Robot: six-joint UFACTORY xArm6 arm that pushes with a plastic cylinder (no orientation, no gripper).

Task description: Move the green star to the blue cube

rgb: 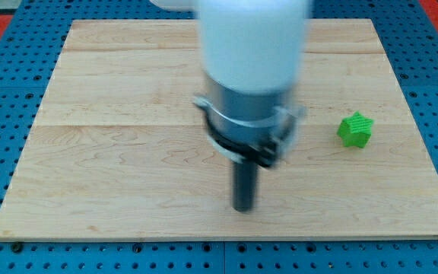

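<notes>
Blue pegboard surface (204,259) runs along the view's bottom, nearest you, under the front edge of the wooden board (128,198). Next up, your tip (242,208) sits on the board a bit below centre, touching no block; it's a bare dark rod, nothing to open or close, holding nothing. Above it you see the blurred grey collar (248,125) and white arm body (253,38) (big, blocks the board's middle and top). Green star (355,129) lies well apart from your tip, toward the view's right and slightly higher, alone on the wood. Blue cube: you can't see one in this view.
</notes>
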